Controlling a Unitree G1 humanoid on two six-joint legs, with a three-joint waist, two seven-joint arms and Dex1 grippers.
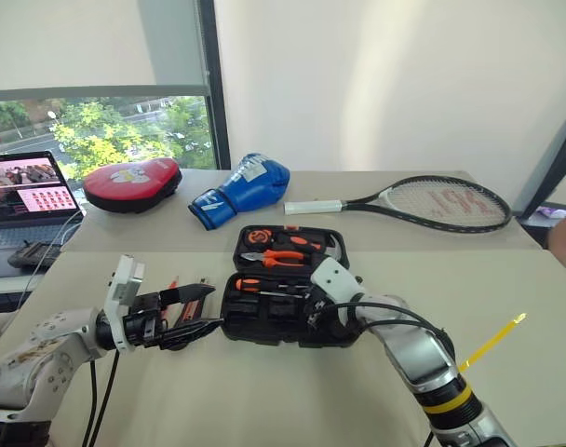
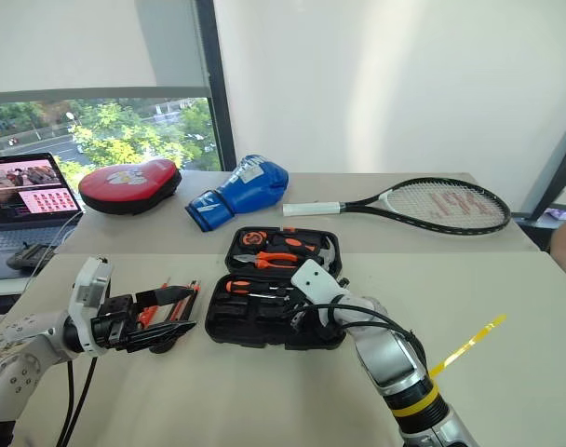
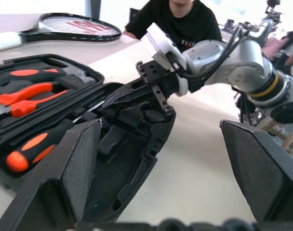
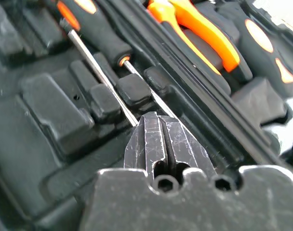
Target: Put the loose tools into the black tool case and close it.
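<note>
Beige table point(image 1: 264, 391) — right gripper point(image 3: 118, 96) pinched closed inside black tool case point(image 1: 264, 326)

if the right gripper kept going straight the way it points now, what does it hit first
Most likely the black tool case itself: the shut right gripper is angled down into the lower half, its tips close to a screwdriver shaft and the moulded recesses. Depth is hard to judge.

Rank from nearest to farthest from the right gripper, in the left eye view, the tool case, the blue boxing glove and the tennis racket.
1. Black tool case: the right gripper is inside its near half.
2. Blue boxing glove: behind the case, towards the left.
3. Tennis racket: back right; its white handle end comes about as close as the glove, its head lies farthest.
</note>
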